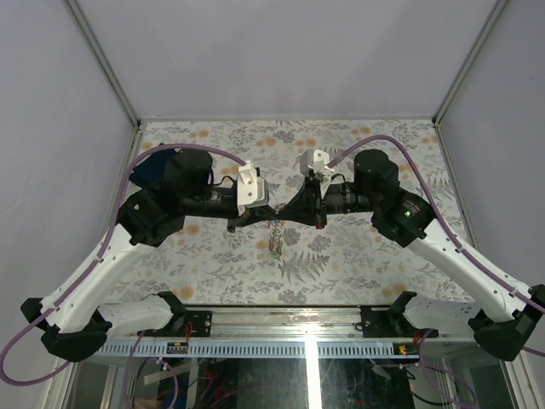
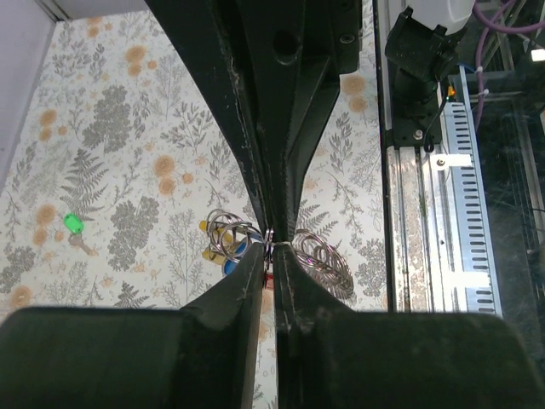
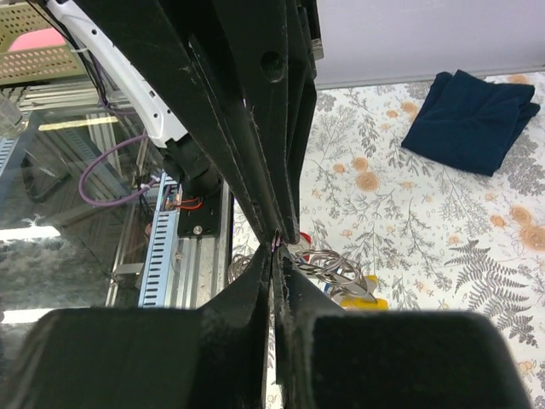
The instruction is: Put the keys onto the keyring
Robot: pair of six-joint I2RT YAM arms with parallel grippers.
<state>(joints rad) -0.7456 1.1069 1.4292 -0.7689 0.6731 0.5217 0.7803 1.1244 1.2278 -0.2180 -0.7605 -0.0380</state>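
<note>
keyring (image 2: pixel 228 228) half hidden behind pinched left gripper (image 2: pixel 269 256) and right gripper (image 3: pixel 277 251)

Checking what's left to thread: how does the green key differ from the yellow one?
The green key lies alone on the table, well apart from the keyring; the yellow key sits bunched against the keyring. One tag is green, the other yellow. Both are tiny keys with plastic tags.

You'll find the keyring (image 2: pixel 228 228), thin silvery loops with a coiled chain, hanging near the table's middle. The blue, yellow and red tagged keys (image 2: pixel 232 258) are bunched against it. One green-tagged key (image 2: pixel 73 223) lies flat on the table, well apart, on its far side.
</note>
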